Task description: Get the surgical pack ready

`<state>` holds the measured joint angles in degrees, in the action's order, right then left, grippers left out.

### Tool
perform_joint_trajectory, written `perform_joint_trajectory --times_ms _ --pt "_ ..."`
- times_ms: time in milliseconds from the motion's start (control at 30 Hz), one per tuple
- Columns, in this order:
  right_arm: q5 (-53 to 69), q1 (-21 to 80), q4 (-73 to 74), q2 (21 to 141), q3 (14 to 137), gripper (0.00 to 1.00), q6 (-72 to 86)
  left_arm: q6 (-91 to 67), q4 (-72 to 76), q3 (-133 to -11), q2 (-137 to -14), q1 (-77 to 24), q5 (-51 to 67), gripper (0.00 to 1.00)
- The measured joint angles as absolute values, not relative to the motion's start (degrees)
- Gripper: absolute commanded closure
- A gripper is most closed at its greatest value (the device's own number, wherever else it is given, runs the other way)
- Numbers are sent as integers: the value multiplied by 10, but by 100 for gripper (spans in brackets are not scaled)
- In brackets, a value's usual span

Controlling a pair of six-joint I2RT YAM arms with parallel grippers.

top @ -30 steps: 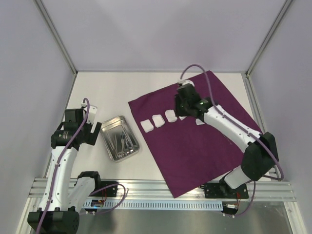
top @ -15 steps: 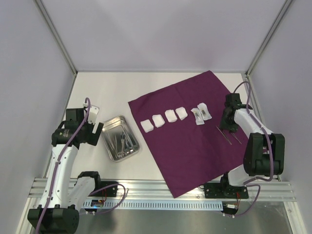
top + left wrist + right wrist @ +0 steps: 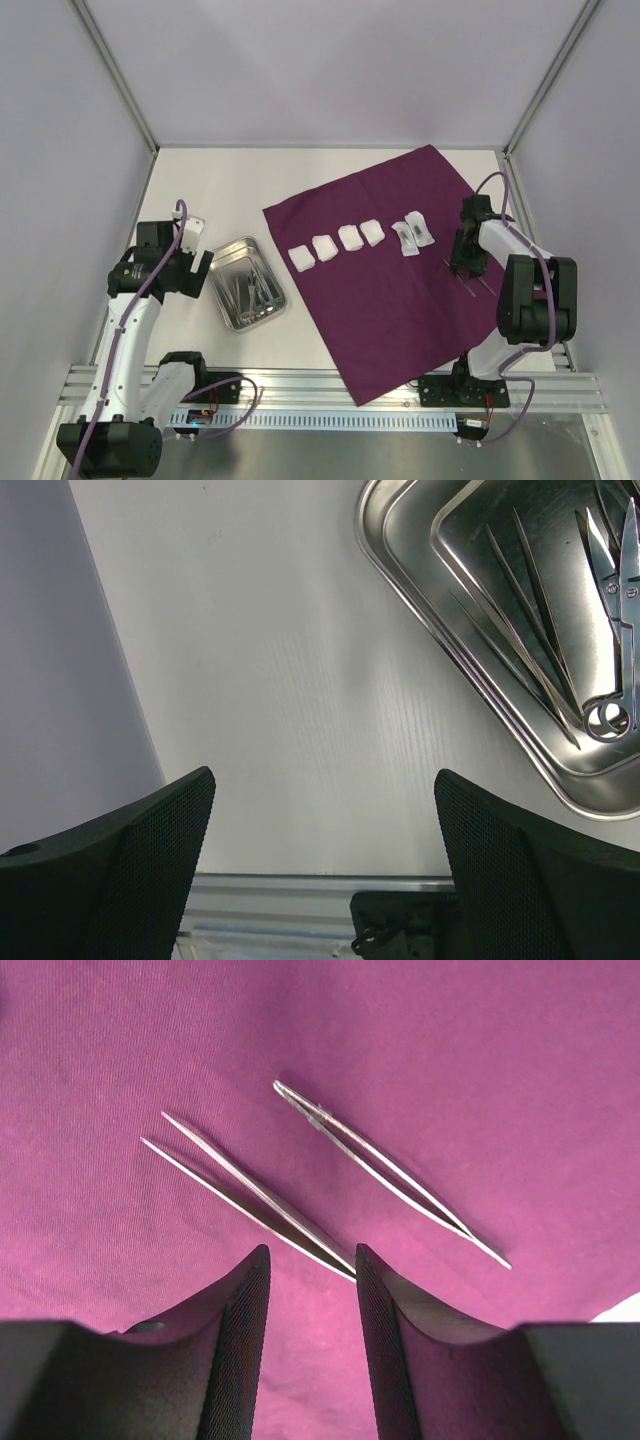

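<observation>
My right jaws hang low over the purple cloth point(image 3: 450, 1050), parted by a narrow gap and gripping nothing. The near tweezers point(image 3: 250, 1195) lie flat on the cloth straight ahead of them. Their joined end reaches the mouth of the gap, close to my right-hand pad point(image 3: 400, 1350), and the two tips splay away ahead and to the left. The second tweezers point(image 3: 390, 1175) lie ahead and to the right, apart from the first pair and roughly parallel to it. From above, the cloth lies spread as a sheet on the bench point(image 3: 220, 190), and a row of white gauze pads point(image 3: 350, 237) sits on it well off to the left of these jaws.

My left jaws are spread wide and hold nothing, with bare bench between the pads point(image 3: 120, 870). The steel tray point(image 3: 470, 620) lies ahead and to the right of them, its nearest corner just beyond my right-hand pad and not between the two. Inside it I can see slim tweezers point(image 3: 530, 610) and a pair of scissors point(image 3: 610, 590) lying along the bottom. The tray sits on the bench beside the cloth's left edge, apart from it.
</observation>
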<state>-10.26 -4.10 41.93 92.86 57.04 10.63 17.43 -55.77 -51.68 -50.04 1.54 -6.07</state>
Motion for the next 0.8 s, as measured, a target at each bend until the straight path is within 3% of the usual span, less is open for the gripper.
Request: perform_joint_trajectory --times_ms 200,400,800 --pt "-78 -47 407 950 570 63 102 175 -555 -517 -501 15 -61 0" --pt "-56 -47 393 955 564 80 100 174 -554 -517 -502 15 -61 0" --pt "-36 -43 387 950 557 100 101 174 -555 -517 -505 15 -61 0"
